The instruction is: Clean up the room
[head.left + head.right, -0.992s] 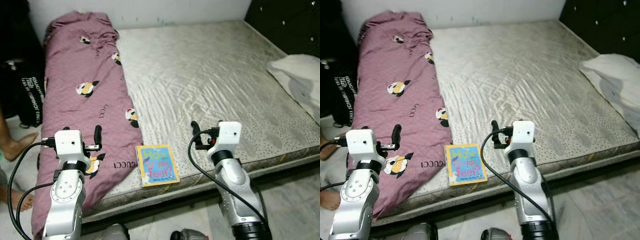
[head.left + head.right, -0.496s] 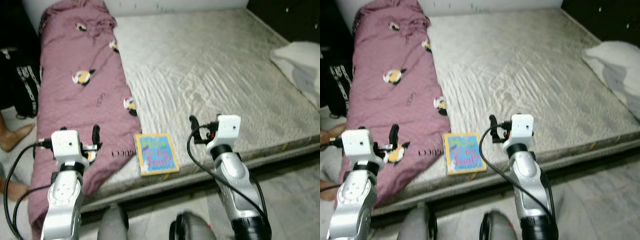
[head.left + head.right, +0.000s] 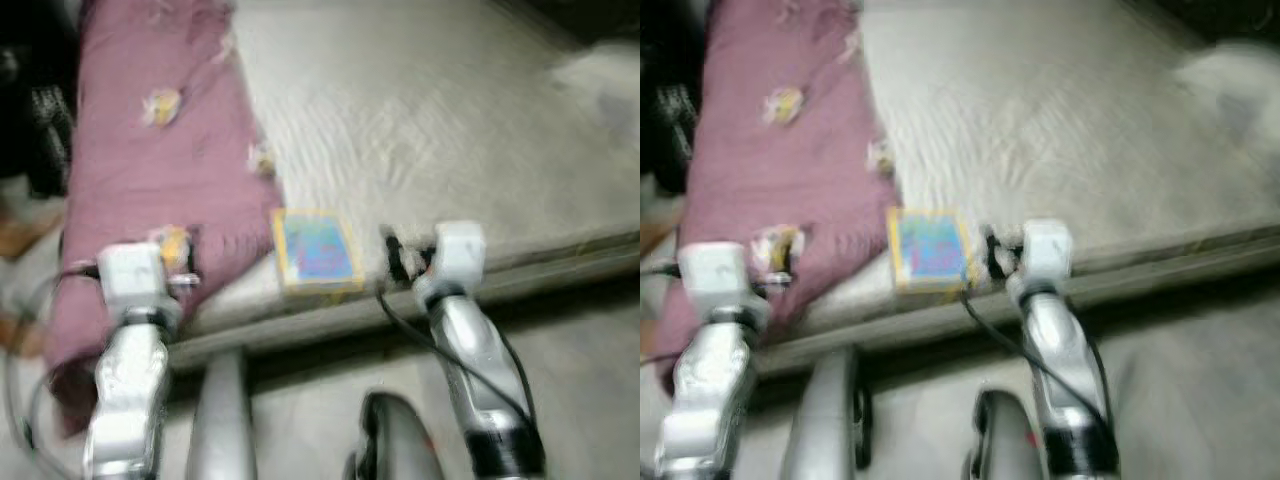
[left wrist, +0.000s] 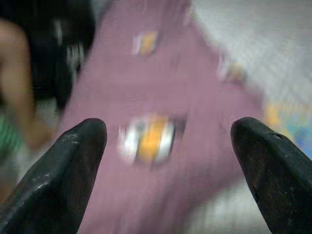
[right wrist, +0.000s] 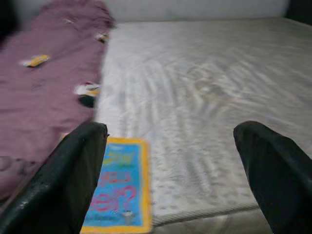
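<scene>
A thin, stiff, light picture book [image 5: 119, 194] lies flat at the mattress [image 3: 420, 120] edge beside the purple blanket [image 3: 150, 170], best pinched by its overhanging rim; both grippers, left gripper [image 4: 165, 161] and right gripper [image 5: 170, 165], hover wide open, empty.

The bed [image 3: 420, 120] is bare and open past the book [image 3: 315, 250], but the purple blanket [image 3: 150, 180] covers its left side.
</scene>
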Controlling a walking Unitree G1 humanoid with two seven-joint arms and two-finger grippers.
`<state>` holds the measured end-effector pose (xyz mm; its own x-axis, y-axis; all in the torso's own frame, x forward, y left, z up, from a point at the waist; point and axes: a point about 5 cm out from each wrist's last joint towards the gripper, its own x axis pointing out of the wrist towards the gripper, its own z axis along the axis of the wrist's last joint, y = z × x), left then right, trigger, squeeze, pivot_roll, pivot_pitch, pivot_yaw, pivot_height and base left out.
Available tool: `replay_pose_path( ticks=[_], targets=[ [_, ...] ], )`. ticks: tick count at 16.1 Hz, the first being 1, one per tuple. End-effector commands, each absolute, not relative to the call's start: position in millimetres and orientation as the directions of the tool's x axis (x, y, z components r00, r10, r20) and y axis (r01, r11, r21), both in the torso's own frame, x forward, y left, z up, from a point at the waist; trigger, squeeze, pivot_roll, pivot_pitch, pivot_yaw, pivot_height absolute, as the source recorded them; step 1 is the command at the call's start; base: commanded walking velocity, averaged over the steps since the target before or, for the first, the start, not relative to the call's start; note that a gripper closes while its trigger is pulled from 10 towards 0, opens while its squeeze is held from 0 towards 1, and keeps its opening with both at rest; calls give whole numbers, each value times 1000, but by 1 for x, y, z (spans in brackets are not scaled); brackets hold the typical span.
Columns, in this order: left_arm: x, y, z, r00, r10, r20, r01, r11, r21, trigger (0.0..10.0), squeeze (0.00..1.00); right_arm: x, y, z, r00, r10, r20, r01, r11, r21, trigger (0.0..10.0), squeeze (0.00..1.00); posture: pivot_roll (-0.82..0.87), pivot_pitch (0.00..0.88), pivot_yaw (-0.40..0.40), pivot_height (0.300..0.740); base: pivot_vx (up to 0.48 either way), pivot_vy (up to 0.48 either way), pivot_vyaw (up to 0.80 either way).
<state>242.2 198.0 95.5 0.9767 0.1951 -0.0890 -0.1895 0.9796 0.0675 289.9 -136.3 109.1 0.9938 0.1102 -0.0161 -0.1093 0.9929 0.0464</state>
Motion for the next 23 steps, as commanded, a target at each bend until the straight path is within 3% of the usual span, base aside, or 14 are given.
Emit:
replay_pose_path(
  ticks=[1,6,10,17,23],
  targets=[
    [244,200,99,975,207,-81,-201,976,79,10000,0,289,-136,107,994,105,-32,-104,993,50,10000,0,35,159,-35,610,0,0,0],
    [246,200,100,972,217,-86,-212,975,62,10000,0,290,-136,106,993,109,-42,-107,993,40,10000,0,39,162,-40,610,0,0,0],
    [248,201,99,972,216,-97,-212,976,49,10000,0,289,-137,105,993,112,-45,-110,993,39,10000,0,40,163,-44,575,0,0,0],
    [263,197,102,976,199,-87,-201,979,-17,10000,0,288,-138,106,993,111,-50,-110,993,34,10000,0,24,175,-45,575,0,0,0],
    [260,194,100,980,176,-95,-179,983,-32,10000,0,288,-137,106,991,121,-55,-119,992,34,10000,0,25,182,-49,575,304,0,0]
  ],
)
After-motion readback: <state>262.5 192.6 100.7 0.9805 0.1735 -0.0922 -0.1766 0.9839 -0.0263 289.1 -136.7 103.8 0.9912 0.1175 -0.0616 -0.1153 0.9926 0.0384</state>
